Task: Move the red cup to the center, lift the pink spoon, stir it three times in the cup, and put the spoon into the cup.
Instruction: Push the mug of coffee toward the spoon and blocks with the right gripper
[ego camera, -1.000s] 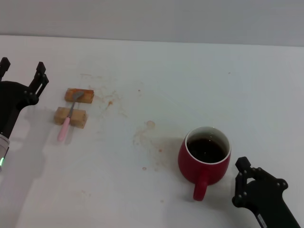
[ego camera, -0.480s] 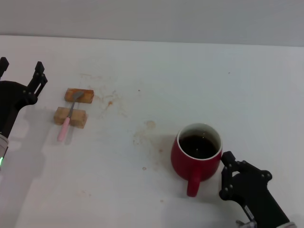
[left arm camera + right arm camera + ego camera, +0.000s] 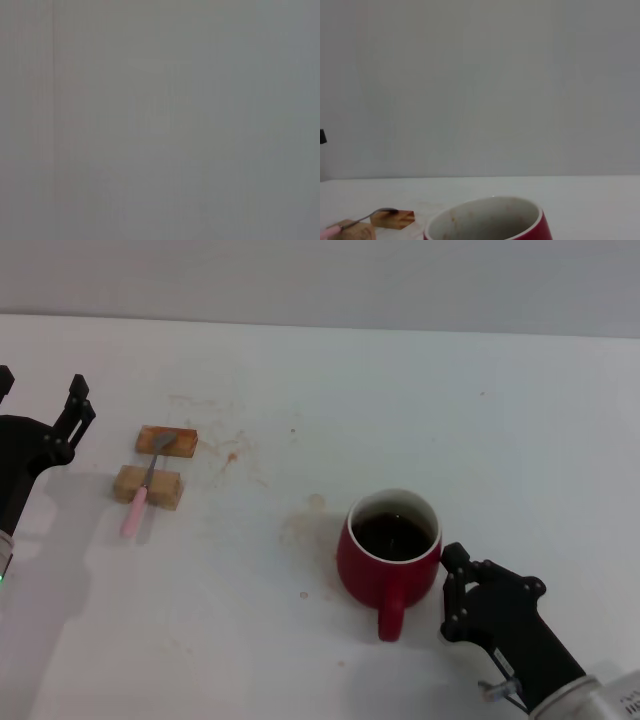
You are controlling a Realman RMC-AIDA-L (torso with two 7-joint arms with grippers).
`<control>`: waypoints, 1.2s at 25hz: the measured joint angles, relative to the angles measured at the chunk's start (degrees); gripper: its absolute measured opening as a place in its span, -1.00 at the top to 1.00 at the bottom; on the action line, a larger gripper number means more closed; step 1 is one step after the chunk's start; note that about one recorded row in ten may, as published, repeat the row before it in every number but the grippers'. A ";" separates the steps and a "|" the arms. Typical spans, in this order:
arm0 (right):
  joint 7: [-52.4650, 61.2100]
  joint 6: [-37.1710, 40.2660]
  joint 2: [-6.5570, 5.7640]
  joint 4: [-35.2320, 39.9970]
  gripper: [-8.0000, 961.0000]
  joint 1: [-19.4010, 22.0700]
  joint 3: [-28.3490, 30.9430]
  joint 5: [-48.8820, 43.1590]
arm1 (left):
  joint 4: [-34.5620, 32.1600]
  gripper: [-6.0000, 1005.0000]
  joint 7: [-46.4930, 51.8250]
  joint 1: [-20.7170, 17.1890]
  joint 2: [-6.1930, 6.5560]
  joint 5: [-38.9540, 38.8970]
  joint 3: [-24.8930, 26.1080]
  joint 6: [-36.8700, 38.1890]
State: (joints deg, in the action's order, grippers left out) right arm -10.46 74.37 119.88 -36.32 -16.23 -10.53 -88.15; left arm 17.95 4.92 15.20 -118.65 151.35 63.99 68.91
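I see my right claw (image 3: pixel 448 592) pressed against the red cup (image 3: pixel 388 545) near the table (image 3: pixel 420 410) centre, and it's closed. The pink spoon (image 3: pixel 145 483) rests across two wooden blocks (image 3: pixel 149 487), near my open left claw (image 3: pixel 40 405).

Cup (image 3: pixel 388 546): on the counter (image 3: pixel 480 430), toward its near edge and a little right of the middle; handle (image 3: pixel 391 614) points at the near edge; liquid (image 3: pixel 392 534) inside.
Right pincer (image 3: pixel 448 592): near the near edge, just right of the cup's handle, touching the cup's right wall.
Wooden blocks: far block (image 3: pixel 167 441) and near block (image 3: pixel 148 486) sit one behind the other toward the left edge, well apart from the cup.
Spoon (image 3: pixel 145 486): lies across both blocks, bowl on the far block, handle overhanging the near block toward the near edge.
Left pincer (image 3: pixel 38 398): at the left edge, left of the blocks, apart from them.
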 joint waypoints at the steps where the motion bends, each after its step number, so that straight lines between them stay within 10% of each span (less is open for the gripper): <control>1: 0.01 -0.22 0.00 0.10 0.98 -0.41 -0.01 0.00 | 0.00 -0.68 0.00 0.00 0.00 0.00 0.00 0.00; 14: 0.01 -2.86 0.00 0.64 0.98 -4.61 -0.01 0.00 | -0.02 -0.68 0.01 0.00 0.01 0.00 -0.17 -0.28; 30: -0.44 -2.65 0.00 -1.74 0.98 -0.47 -0.35 -1.68 | -0.49 -0.68 -0.41 0.54 0.00 0.00 -0.01 -0.45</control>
State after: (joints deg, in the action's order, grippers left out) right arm -10.90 71.72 119.88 -38.06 -16.70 -10.88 -89.84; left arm 17.47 4.51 15.74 -118.65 151.35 63.98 68.46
